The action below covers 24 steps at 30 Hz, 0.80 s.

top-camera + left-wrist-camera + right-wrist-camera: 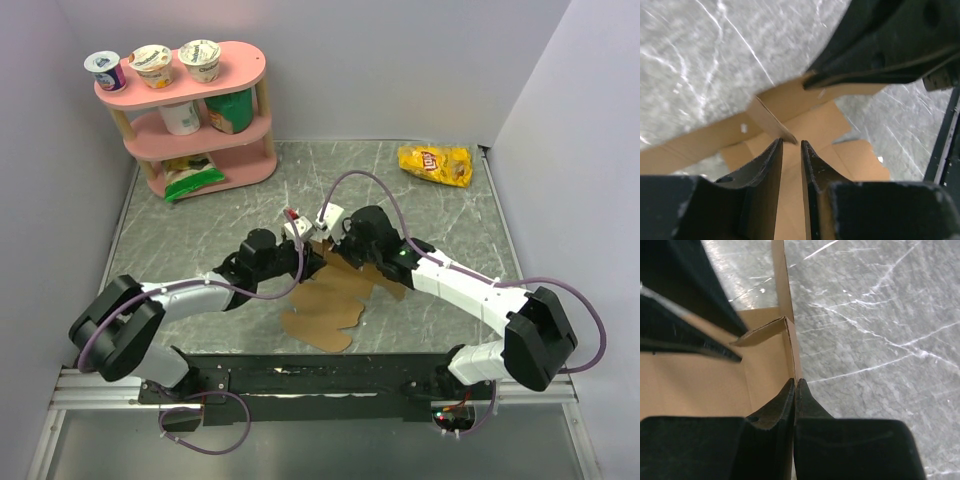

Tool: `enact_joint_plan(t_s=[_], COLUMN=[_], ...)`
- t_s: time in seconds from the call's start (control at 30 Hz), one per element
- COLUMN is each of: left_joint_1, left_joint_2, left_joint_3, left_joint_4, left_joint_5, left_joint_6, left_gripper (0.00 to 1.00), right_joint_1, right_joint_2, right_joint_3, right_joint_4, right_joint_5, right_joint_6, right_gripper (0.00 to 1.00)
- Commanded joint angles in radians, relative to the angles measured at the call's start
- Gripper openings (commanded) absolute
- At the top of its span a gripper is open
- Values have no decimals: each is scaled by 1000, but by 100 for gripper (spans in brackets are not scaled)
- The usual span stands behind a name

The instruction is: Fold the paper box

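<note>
The paper box (330,300) sits mid-way across the bench (200,230), flat flaps spilling toward 6 o'clock, one wall (790,340) stood up. The right claw (796,382) is clamped on that wall; the left claw (791,142) is narrow, a raised flap (771,120) right at its tips, and whether it pinches I cannot tell. Best play, I'd say: anchor the wall, swing the flap along its crease, no yanking. The chip bag (435,165) at 1 o'clock and the pink shelf (190,110) at 10 lie well apart; the crowding arms are the real obstacle
</note>
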State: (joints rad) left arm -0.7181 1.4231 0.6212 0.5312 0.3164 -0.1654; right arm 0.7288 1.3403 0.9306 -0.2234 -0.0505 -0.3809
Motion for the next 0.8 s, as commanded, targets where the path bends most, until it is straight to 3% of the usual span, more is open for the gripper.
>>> enact_joint_plan(t_s=[0.0, 0.1, 0.2, 0.23, 0.3, 0.4, 0.5, 0.63, 0.77], left_joint_1=[-27, -26, -14, 11, 57, 188, 306, 443, 476], left_joint_2=[16, -33, -129, -159, -255, -381, -402, -245, -64], left_joint_3=[-5, -15, -28, -43, -67, -126, -135, -69, -3], left_joint_4=[73, 44, -19, -33, -51, -48, -59, -53, -13], left_joint_5=[26, 9, -71, -95, -93, -112, -106, -59, -11], left_joint_6=[-60, -75, -71, -72, -91, -108, -124, -154, -145], left_gripper=[29, 35, 72, 90, 98, 96, 96, 97, 98], right_joint_1=[7, 6, 4, 4, 1, -3, -14, -16, -14], right_joint_2=[16, 14, 7, 3, -1, -13, -33, -41, -33], right_joint_3=[-7, -12, -16, -19, -21, -24, -30, -29, -26], right_joint_4=[73, 73, 72, 73, 68, 56, 49, 29, 22], right_joint_5=[20, 15, -9, -20, -49, -101, -144, -195, -209], right_joint_6=[28, 8, -35, -48, -85, -130, -153, -156, -150], right_gripper=[0, 0, 0, 0, 0, 0, 0, 0, 0])
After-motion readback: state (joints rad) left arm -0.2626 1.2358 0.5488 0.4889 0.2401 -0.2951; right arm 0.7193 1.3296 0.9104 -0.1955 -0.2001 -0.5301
